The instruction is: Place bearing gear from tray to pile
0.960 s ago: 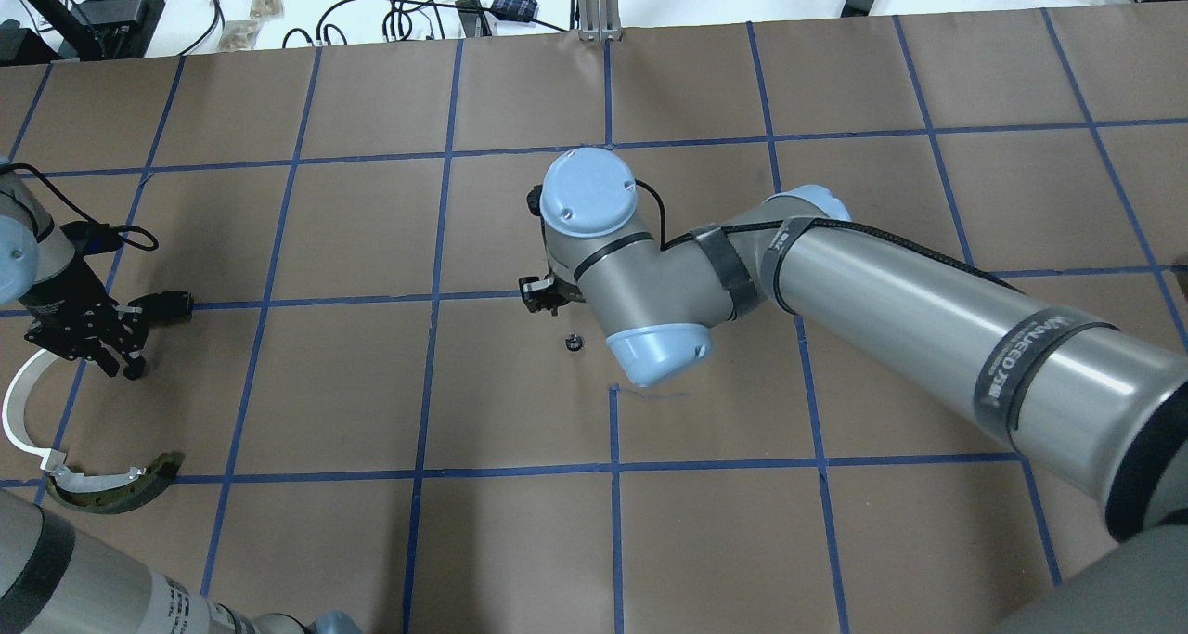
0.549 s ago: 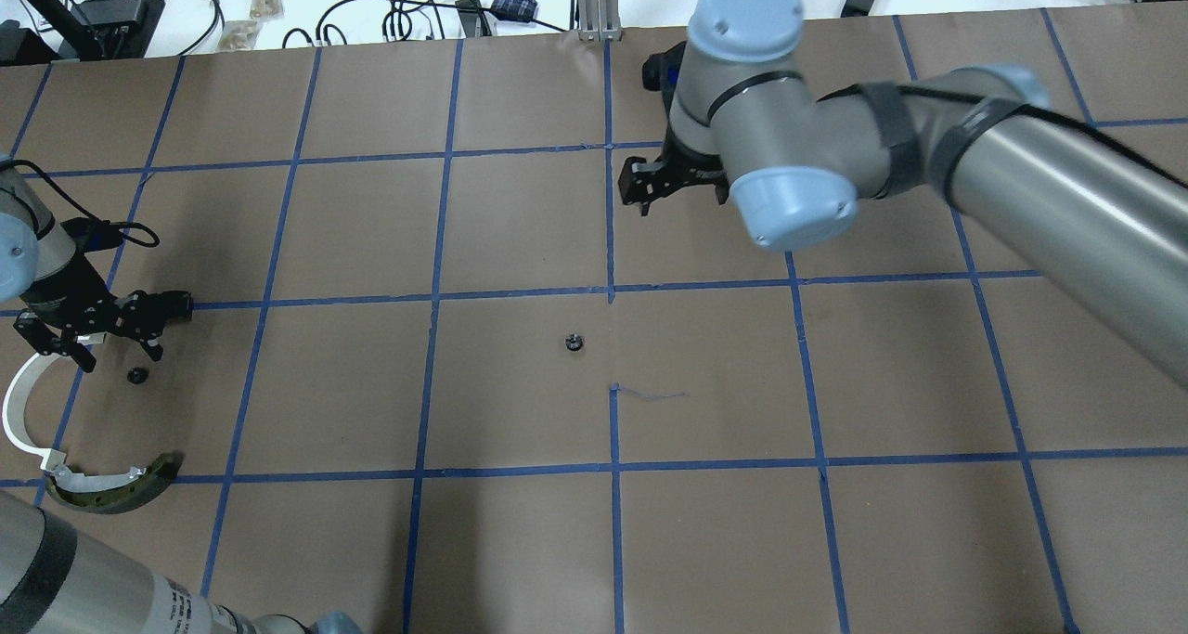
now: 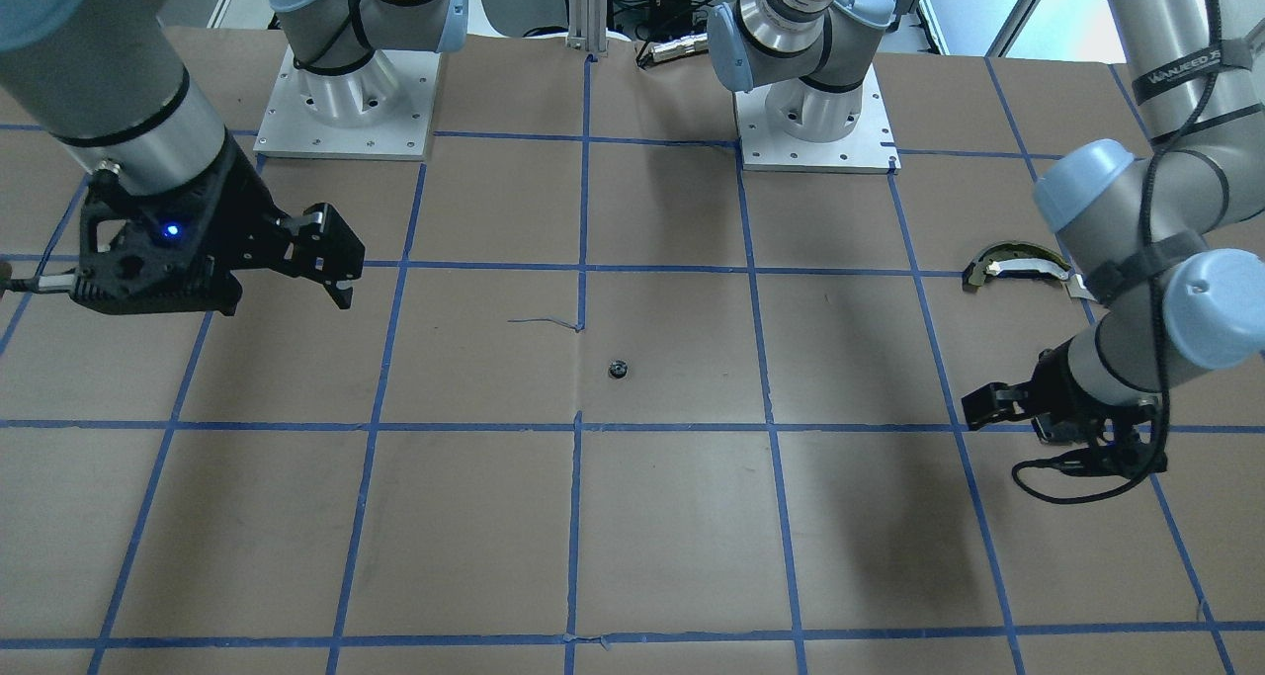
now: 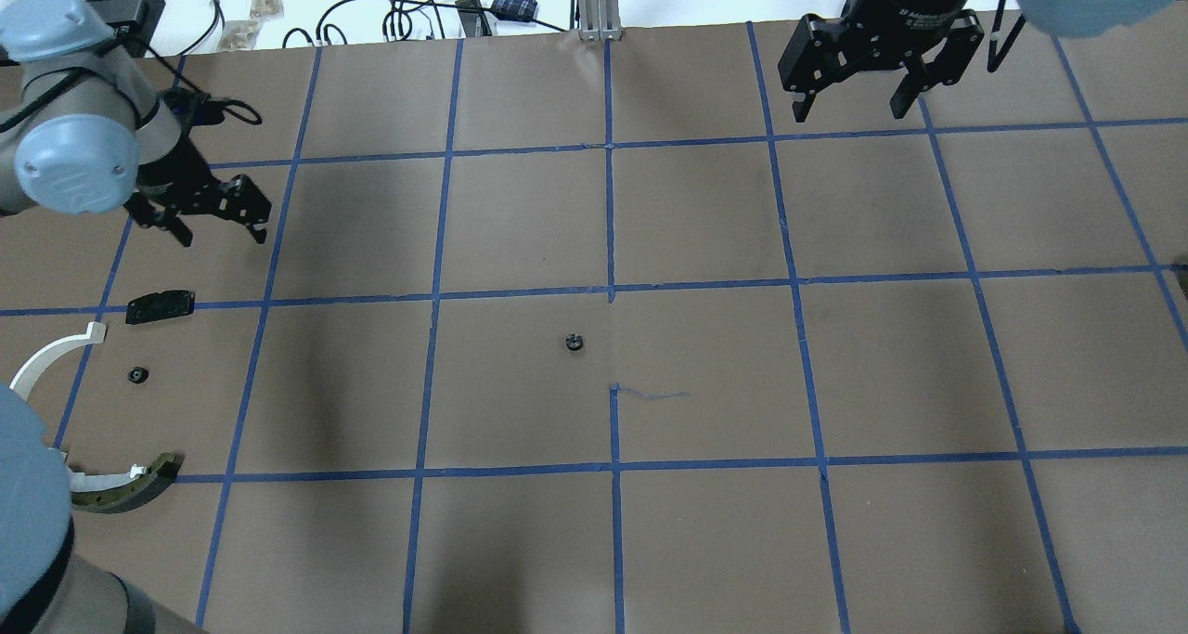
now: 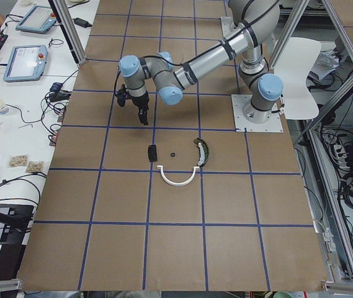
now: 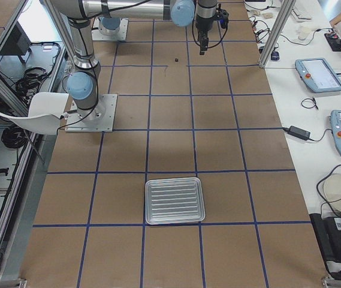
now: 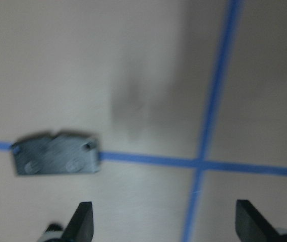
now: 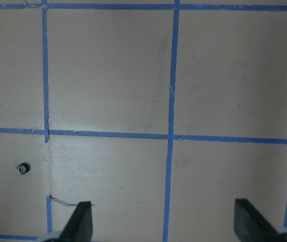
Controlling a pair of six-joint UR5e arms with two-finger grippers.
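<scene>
Table (image 4: 910,374): brown paper (image 4: 520,226) is covering it, blue tape grid (image 4: 610,216) is crossing it.
Side bench (image 6: 329,159): teach pendants (image 6: 320,75) are lying there.

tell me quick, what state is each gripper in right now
Left gripper: open, holding nothing.
Right gripper: open, holding nothing.

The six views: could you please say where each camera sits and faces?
Overhead: behind the robot, looking down; left gripper at left, right gripper top right.
Front-facing: across the table, facing the robot; both bases show.
Exterior left: table's left end; left arm near.
Exterior right: opposite end; tray near, arms far.
Left wrist: down on the black plate; fingertips show.
Right wrist: straight down; fingertips show.
Shared: overhead, front-facing and right wrist show the loose gear.
</scene>
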